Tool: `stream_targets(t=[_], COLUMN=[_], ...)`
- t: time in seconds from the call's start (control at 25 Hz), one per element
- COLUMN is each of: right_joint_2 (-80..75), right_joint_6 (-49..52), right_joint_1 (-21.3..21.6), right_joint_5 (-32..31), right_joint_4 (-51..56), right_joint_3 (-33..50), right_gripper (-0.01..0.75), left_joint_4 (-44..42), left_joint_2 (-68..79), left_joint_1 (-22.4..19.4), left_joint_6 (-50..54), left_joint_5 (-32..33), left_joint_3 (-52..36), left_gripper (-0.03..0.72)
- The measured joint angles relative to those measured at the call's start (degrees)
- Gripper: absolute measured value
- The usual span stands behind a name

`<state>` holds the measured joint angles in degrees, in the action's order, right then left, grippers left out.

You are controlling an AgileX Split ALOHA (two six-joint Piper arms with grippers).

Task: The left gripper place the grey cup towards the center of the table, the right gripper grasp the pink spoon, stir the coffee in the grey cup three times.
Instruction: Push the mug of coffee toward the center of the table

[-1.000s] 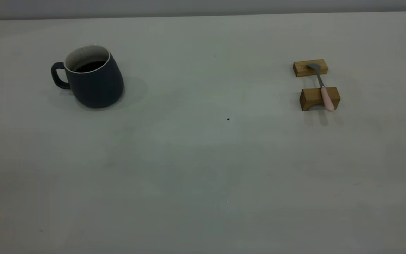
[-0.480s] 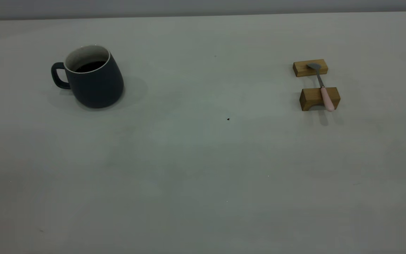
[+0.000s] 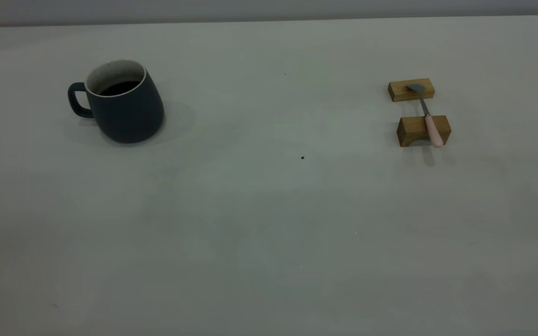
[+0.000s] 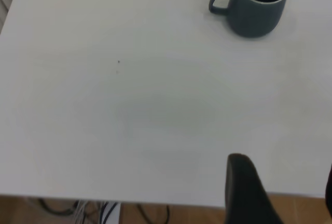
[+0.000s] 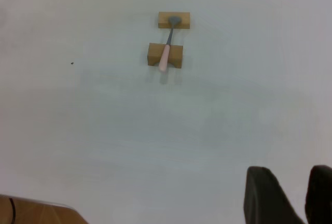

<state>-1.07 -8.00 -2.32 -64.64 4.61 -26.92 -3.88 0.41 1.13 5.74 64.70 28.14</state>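
- Grey cup upright at far left of surface, coffee inside, handle pointing left.
- Pink spoon far right, bridging two wooden blocks.
- Left end effector fingers apart, well short of cup.
- Right end effector fingers apart, well short of spoon.

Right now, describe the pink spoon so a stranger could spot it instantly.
On the table, look to the right side, far from the grey cup at the left. Two tan wooden blocks sit there, one behind the other. The pink spoon bridges them: grey metal bowl on the rear block, pale pink handle overhanging the front one.
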Motion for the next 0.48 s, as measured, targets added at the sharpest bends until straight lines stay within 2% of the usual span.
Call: stream_targets(t=[0.28,0.48], right_joint_2=[0.0,0.0], right_joint_6=[0.0,0.0], right_joint_1=[0.0,0.0], right_joint_5=[0.0,0.0], right_joint_4=[0.0,0.0], right_joint_3=[0.0,0.0], right_gripper=[0.24,0.24], left_joint_4=[-4.6,-7.4], left_joint_2=[21.2,43.4], left_joint_1=[0.0,0.0], left_joint_6=[0.0,-5.7], left_joint_5=[-4.4,-12.3], left_joint_3=[6.1,12.9], left_gripper=[0.446,0.466])
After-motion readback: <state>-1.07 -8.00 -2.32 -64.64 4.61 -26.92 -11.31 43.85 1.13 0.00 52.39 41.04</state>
